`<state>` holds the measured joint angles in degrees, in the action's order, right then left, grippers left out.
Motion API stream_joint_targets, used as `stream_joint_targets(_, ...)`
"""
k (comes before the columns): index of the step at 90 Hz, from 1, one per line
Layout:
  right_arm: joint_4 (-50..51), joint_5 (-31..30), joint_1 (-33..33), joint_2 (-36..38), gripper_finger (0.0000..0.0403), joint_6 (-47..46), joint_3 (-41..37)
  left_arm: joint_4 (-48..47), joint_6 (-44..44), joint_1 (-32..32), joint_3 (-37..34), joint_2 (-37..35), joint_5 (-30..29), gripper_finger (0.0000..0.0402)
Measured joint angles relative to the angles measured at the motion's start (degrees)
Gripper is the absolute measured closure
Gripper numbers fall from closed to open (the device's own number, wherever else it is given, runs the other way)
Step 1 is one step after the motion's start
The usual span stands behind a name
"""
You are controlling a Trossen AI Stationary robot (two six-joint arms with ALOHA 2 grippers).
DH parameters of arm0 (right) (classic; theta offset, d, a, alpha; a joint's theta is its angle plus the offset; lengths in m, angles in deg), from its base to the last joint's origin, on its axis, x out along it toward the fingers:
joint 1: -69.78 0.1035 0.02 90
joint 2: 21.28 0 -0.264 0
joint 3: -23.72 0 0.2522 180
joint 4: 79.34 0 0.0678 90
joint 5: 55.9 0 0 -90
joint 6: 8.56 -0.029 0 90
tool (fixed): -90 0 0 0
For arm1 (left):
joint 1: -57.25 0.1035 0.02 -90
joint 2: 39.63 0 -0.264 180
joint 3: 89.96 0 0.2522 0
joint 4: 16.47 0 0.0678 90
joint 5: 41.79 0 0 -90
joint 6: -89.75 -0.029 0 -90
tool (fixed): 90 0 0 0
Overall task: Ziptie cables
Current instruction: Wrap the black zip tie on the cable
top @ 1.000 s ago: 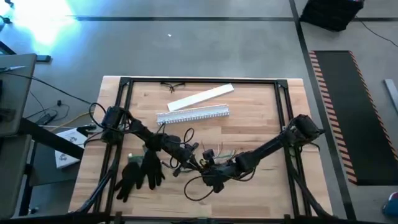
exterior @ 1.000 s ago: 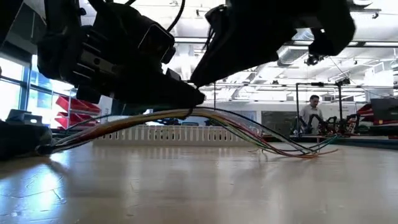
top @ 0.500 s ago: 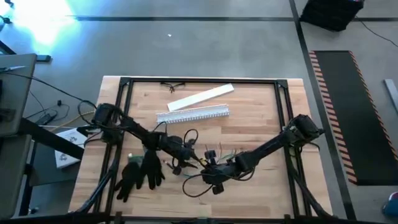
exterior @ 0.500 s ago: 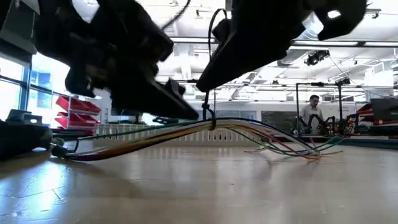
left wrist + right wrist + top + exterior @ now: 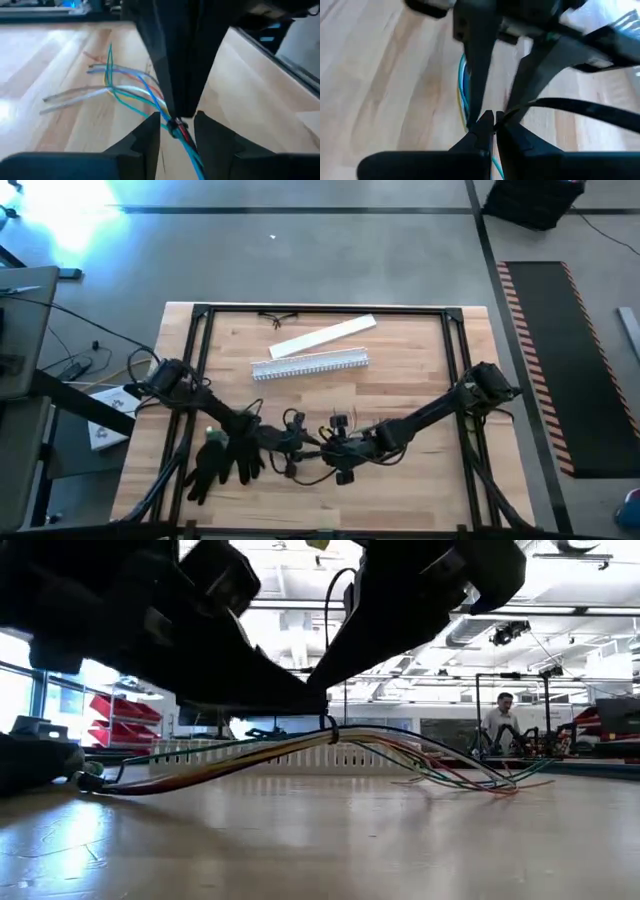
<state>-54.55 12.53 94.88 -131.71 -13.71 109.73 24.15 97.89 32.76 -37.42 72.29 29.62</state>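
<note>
The cables [image 5: 260, 752], thin, light and floppy, arch off the table's [image 5: 420, 370] middle; the right gripper pinches the black tie's tail, and the left gripper's fingers stand apart around the cables at the tie.

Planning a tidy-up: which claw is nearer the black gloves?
Left. The left claw sits just right of the black gloves, by the cables. The right claw is farther right, beyond the left one.

in the high view we locate the cables [image 5: 335, 432] near table [image 5: 420, 365] centre, toward 6 o'clock. the gloves [image 5: 222, 457] lie at their 9 o'clock, the slotted channel [image 5: 310, 365] at 12 o'clock, the flat strip [image 5: 322, 337] beyond it.
</note>
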Motion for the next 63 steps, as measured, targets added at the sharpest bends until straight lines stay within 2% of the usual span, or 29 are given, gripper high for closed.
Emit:
stream_joint_targets(9, 0.0, -0.1, 0.0, 0.0, 0.0403, 0.0, 0.0, 1.6, 0.4, 0.0, 1.7, 2.0, -3.0, 0.0329)
stream_joint_targets(32, 0.6, -0.8, 0.0, 0.0, 0.0402, -0.9, 0.0, 1.4, -1.9, -0.4, 3.8, 3.8, -4.8, 0.0393)
stream_joint_targets(50, 0.9, -1.7, 0.0, 0.1, 0.0402, -0.9, 0.0, -1.5, -1.1, -0.9, 4.0, 4.0, -7.5, 0.0398)
stream_joint_targets(63, 6.9, -1.7, 0.0, 0.2, 0.0402, -0.9, 2.9, -1.3, -0.3, -0.8, 4.5, 7.8, -7.5, 0.0400)
